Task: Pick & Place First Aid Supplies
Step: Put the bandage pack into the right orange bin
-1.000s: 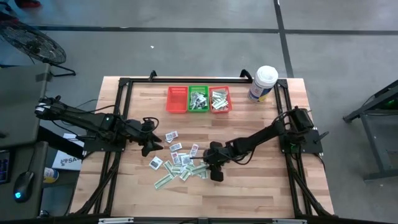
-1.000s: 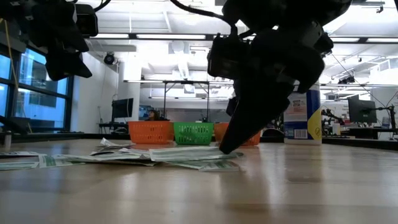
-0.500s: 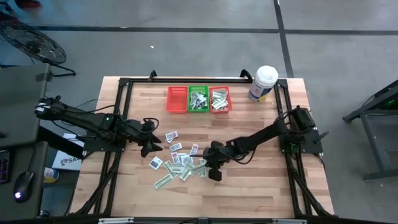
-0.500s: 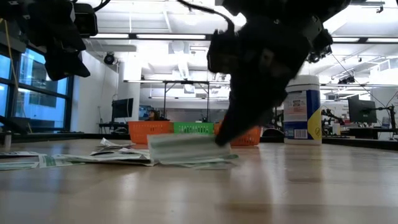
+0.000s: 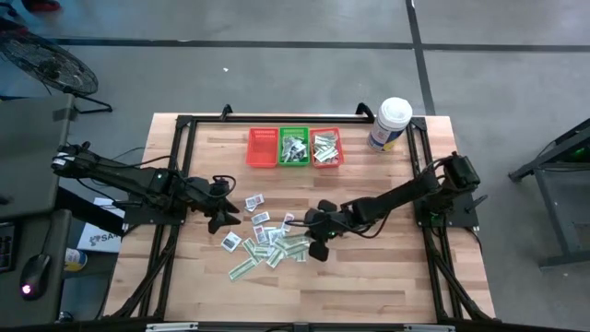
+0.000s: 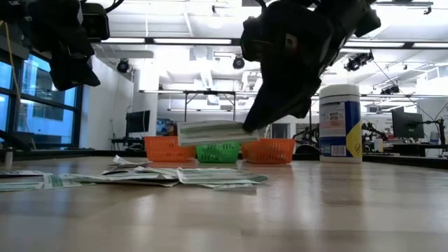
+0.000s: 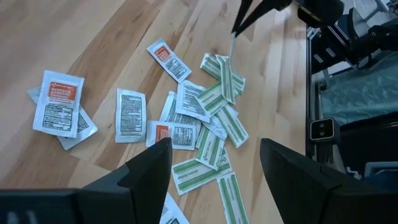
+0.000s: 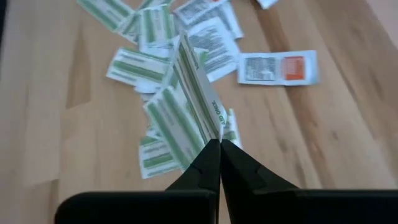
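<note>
The first aid supplies lie as a loose pile of white squarish packets and green-and-white strips [image 5: 263, 242] flat on the wooden table's middle [image 7: 186, 118]. My right gripper [image 5: 316, 245] hovers over the pile's right side, shut on one green-and-white strip [image 6: 210, 131] that is raised above the table. My left gripper [image 5: 228, 219] hangs open above the pile's left side, its fingers [image 7: 149, 168] holding nothing. Three small baskets stand at the far edge: red [image 5: 263, 148], green [image 5: 294, 148] and red [image 5: 325, 148]; the latter two hold packets. My right gripper pinches one end of the green-and-white strip [image 8: 214, 127] between its two fingertips [image 8: 208, 155]. The fingers slant down from the table's right side, in line with the strip. The strip juts out beyond the fingertips about level, lifted clear of the pile and the table.
A big white tub with a blue label [image 5: 389, 124] stands at the far right corner. Black frame rails [image 5: 175, 175] run along the table's left and right sides. Bare wood lies near the front edge [image 5: 369, 286].
My right gripper has taken hold of a green-and-white strip at the pile's right edge and gone up with it, rolling a little. The strip first tipped up by one end, then came clear of the pile and now hangs level above the table.
</note>
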Controlling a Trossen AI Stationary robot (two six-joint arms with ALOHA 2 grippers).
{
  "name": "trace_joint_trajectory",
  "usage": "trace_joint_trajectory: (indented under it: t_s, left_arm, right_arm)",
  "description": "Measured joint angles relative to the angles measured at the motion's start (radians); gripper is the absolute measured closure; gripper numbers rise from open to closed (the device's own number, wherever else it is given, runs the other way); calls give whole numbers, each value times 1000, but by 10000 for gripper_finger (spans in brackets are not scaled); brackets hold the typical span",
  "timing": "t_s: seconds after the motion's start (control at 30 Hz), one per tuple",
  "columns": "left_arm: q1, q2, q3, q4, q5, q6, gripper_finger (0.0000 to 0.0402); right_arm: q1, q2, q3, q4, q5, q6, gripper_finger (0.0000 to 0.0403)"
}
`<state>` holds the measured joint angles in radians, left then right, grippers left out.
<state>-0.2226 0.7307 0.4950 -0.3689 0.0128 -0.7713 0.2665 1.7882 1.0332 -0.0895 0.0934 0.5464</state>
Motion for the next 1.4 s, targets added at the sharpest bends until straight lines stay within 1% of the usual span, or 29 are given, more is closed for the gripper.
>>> trace_joint_trajectory:
  t_s: [0.07, 0.23, 0.4, 0.57, 0.67, 0.8, 0.9, 1.03, 1.27, 1.4]
  left_arm:
    - [0, 0, 0, 0, 0, 0, 161]
    - [0, 0, 0, 1, 0, 0, 161]
    - [0, 0, 0, 2, -1, 4, 161]
    - [0, 0, 0, 3, -4, 4, 161]
    - [0, 0, 0, 6, -4, 4, 161]
    - [0, 0, 0, 8, -23, 4, 161]
    - [0, 0, 0, 8, -32, 4, 161]
    - [0, 0, 0, 9, -60, -2, 161]
    - [0, 0, 0, 9, -104, -37, 161]
    - [0, 0, 0, 9, -109, -59, 161]
  right_arm:
    - [0, -1, 0, -1, 20, 5, 403]
    - [-21, -22, 0, -45, 113, 76, 403]
    - [-69, -73, 0, -134, 180, 100, 403]
    - [-142, -154, 0, -270, 267, 108, 403]
    - [-202, -211, 0, -336, 301, 100, 403]
    - [-300, -280, 0, -407, 335, 44, 402]
    - [-383, -305, 0, -435, 313, -23, 403]
    - [-488, -298, 0, -445, 257, -106, 403]
    - [-634, -224, 0, -419, 131, -139, 403]
    - [-685, -190, 0, -373, 108, -148, 403]
